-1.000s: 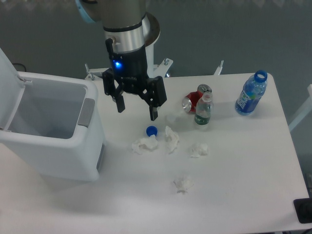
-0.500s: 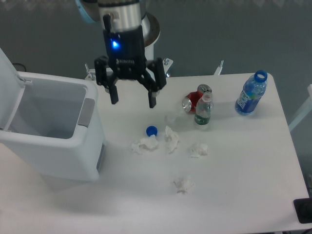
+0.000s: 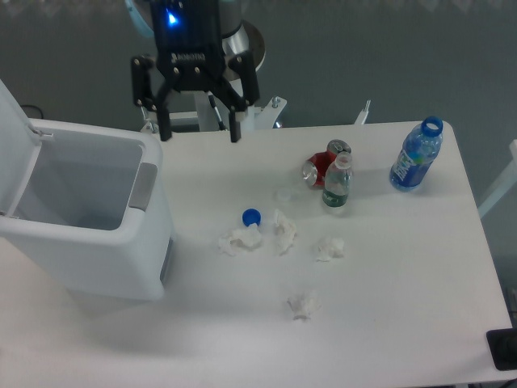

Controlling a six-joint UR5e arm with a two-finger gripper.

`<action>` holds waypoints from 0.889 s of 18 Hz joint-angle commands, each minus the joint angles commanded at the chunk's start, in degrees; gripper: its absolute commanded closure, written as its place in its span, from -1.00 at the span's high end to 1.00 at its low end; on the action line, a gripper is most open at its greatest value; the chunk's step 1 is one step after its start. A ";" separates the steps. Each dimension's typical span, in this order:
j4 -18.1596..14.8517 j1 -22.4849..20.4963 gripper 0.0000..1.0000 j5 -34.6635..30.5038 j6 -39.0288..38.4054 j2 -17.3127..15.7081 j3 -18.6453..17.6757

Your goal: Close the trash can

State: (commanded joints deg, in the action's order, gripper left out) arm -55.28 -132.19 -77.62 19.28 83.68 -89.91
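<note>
The trash can (image 3: 97, 259) is a big boxy white bin at the left of the table, open at the top with its inside showing. Its white lid (image 3: 10, 113) stands raised at the far left edge, and a grey latch (image 3: 144, 186) sits on its right rim. My gripper (image 3: 200, 133) hangs high over the table's back edge, just right of the can's rear corner. Its two black fingers are spread wide with nothing between them.
Several crumpled tissues (image 3: 241, 239) and a blue bottle cap (image 3: 252, 217) lie mid-table. A red can (image 3: 319, 167) lies beside a small clear bottle (image 3: 337, 183). A blue open bottle (image 3: 416, 155) stands at the back right.
The gripper has risen and moved left and back, from above the blue cap toward the can's rear corner. It stays open. Nothing on the table has shifted.
</note>
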 joint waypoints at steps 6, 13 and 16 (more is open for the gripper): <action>0.00 2.89 1.00 3.00 -8.47 -2.46 -0.53; 0.09 8.26 1.00 4.32 -8.29 -3.61 -0.70; 0.18 9.58 1.00 7.12 -7.76 -4.66 -0.70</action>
State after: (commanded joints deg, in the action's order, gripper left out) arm -55.11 -122.61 -70.50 11.51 79.02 -90.62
